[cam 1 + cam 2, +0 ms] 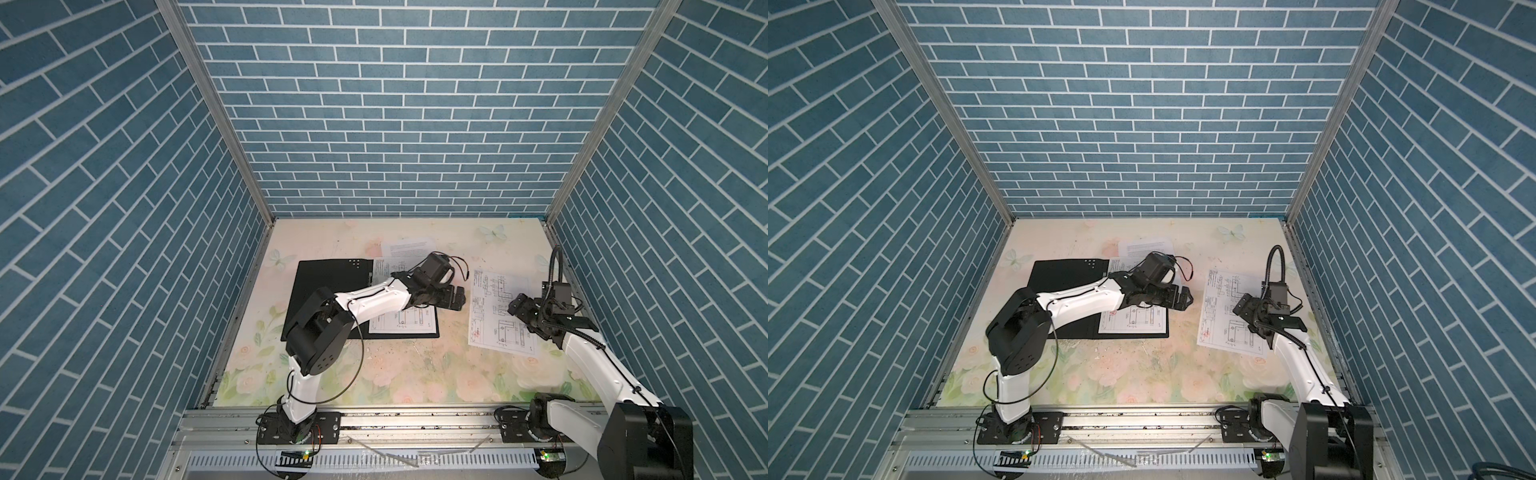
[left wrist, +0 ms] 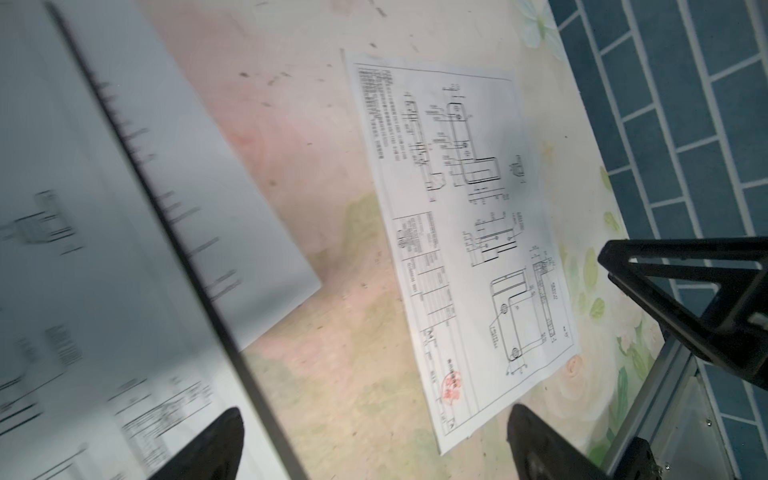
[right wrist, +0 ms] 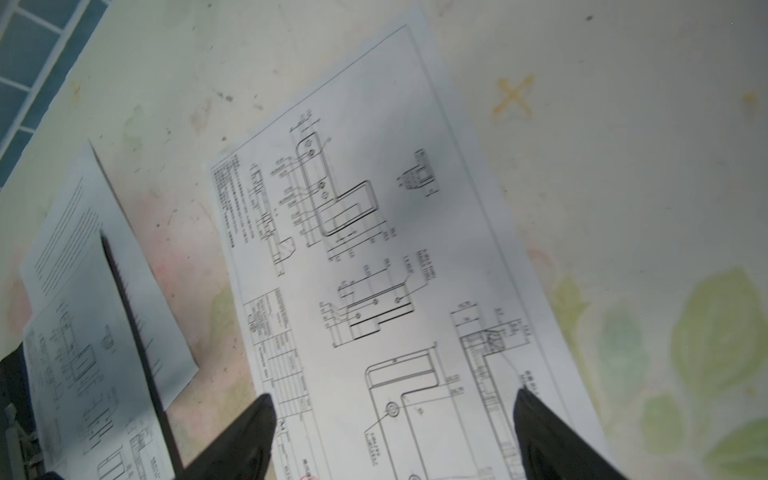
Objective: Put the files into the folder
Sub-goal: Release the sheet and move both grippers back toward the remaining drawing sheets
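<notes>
Right wrist view is showing the right gripper (image 3: 395,440) spread wide and empty over a drawing sheet (image 3: 374,270) lying on the desk (image 3: 623,166); its tips are clear of the paper. In both top views the left gripper (image 1: 455,300), also wide and empty, is hovering beside the open folder (image 1: 324,291), where a second drawing sheet (image 1: 405,324) is lying; the text sheet (image 1: 409,246) is lying just beyond.

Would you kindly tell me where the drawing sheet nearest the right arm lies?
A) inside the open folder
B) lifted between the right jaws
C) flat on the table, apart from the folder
C: the drawing sheet lies flat on the table, apart from the folder.
</notes>
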